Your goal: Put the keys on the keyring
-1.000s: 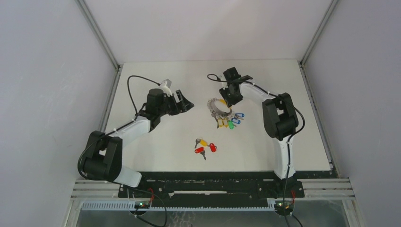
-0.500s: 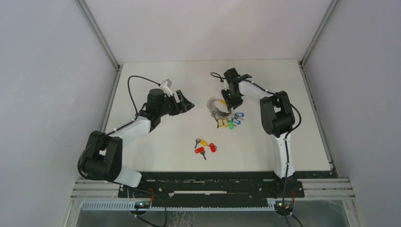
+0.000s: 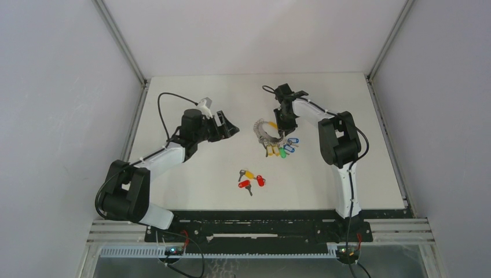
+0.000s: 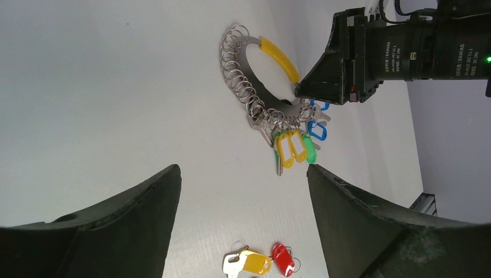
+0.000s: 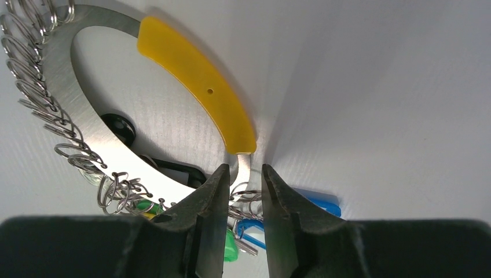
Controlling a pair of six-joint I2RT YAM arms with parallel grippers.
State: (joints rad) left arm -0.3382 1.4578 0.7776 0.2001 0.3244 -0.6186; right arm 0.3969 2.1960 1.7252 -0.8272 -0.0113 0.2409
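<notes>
The keyring [image 3: 265,132] lies flat at mid-table, a silver ring [image 5: 81,116] with a yellow curved band [image 5: 197,81], several small split rings and a bunch of green, blue and yellow tags [image 4: 295,145]. My right gripper [image 3: 285,123] points down at its right side; in the right wrist view its jaws [image 5: 244,168] are drawn in narrowly on the bare metal strip just below the yellow band. The loose keys [image 3: 250,178], red- and yellow-tagged, lie nearer the front; a yellow-tagged key [image 4: 255,263] and a red tag [image 4: 282,259] show there. My left gripper [image 3: 231,128] hovers open left of the keyring, holding nothing.
White table [image 3: 191,174] walled by grey panels on three sides. The right arm's black wrist [image 4: 405,52] fills the upper right of the left wrist view. A black cable [image 3: 267,91] loops behind the right gripper.
My right gripper has shifted a little nearer and lower onto the keyring's right side. The left arm edged slightly right. Keyring and loose keys lie where they were.
</notes>
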